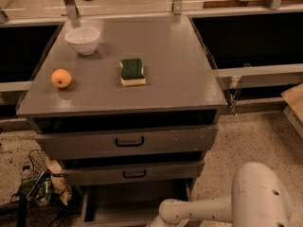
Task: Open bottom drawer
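Observation:
The bottom drawer (132, 201) of the grey cabinet stands pulled out, and its dark, empty inside shows under the middle drawer (134, 174). Its front and handle lie below the picture's lower edge. My white arm (208, 210) comes in from the lower right and reaches left to the drawer's front. The wrist ends at the bottom edge near the middle. The gripper itself is out of view below that edge.
The cabinet top (180, 56) holds a white bowl (82, 39), an orange (61, 78) and a green-and-yellow sponge (132, 72). The top drawer (129, 142) is slightly out. A wire basket with bottles (38, 182) stands on the floor at left. A cardboard box (296, 103) is at right.

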Motion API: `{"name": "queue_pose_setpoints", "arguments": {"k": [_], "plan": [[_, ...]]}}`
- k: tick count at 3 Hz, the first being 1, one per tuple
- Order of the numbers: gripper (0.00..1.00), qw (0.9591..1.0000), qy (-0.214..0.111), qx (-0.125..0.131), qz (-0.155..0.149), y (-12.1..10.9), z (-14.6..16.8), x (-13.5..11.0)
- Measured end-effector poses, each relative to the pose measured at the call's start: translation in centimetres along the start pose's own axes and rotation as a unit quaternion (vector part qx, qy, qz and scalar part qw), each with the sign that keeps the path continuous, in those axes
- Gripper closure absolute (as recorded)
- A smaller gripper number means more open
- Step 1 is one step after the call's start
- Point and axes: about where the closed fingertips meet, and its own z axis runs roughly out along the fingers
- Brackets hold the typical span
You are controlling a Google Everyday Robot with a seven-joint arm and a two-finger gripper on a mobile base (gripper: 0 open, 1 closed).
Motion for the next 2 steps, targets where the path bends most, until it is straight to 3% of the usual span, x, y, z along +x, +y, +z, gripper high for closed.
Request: {"name": "queue_pose_setpoints", "arguments": {"k": [2], "plan": [[0.00, 0.9999, 0.006, 0.009, 0.004, 0.15, 0.11, 0.02]]}}
